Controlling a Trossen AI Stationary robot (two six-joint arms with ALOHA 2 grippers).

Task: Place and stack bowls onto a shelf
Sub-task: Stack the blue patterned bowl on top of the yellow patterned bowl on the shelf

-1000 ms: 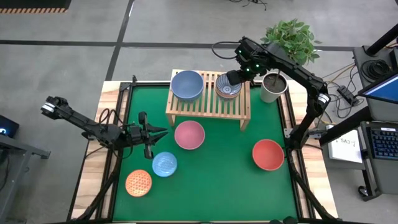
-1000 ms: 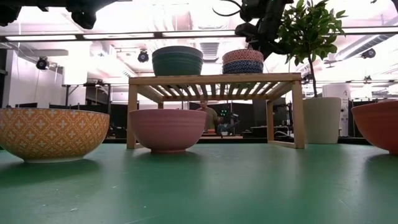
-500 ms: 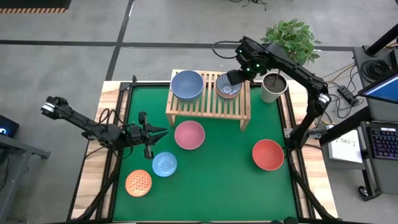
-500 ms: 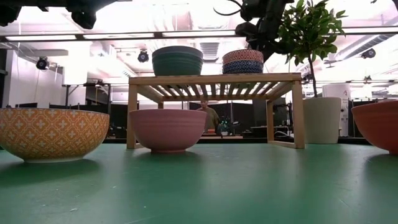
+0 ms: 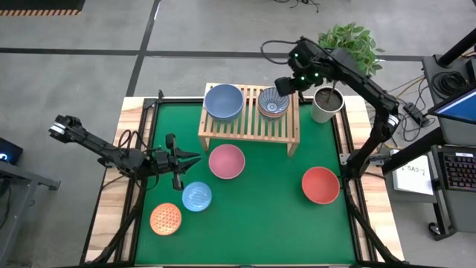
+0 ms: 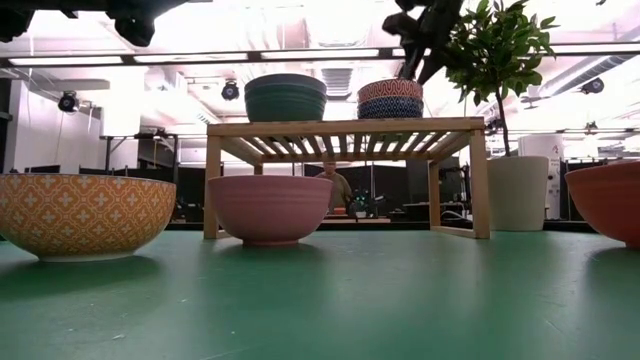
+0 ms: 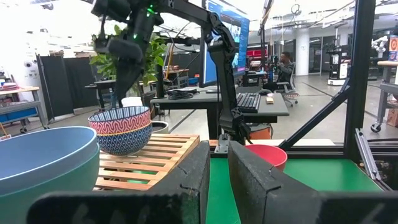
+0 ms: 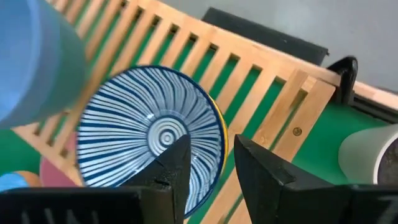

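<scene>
One bowl and one stack sit on the shelf (image 5: 249, 119) — my right pincer (image 5: 285, 84), released, hovers by the striped bowl (image 5: 273, 103); left pincer (image 5: 195, 158) nearly closed.

Six bowls are showing from above. Four are sitting on the table (image 5: 260, 223): pink (image 5: 227, 161), light blue (image 5: 196, 196), orange (image 5: 166, 219) and red (image 5: 320, 184). Two are topping the shelf (image 5: 249, 126): slate blue (image 5: 224, 101) and striped (image 5: 273, 103). The slate blue one is green on the outside. A yellow rim (image 8: 222, 140) seems to be peeking from under the striped one, possibly making seven bowls. One shelf is standing there, with one plant pot (image 5: 325, 104) beside it. Two arms are reaching in, carrying one left gripper (image 5: 190, 158) and one right gripper (image 5: 282, 85). One person (image 7: 283, 62) is sitting in the room behind.
</scene>
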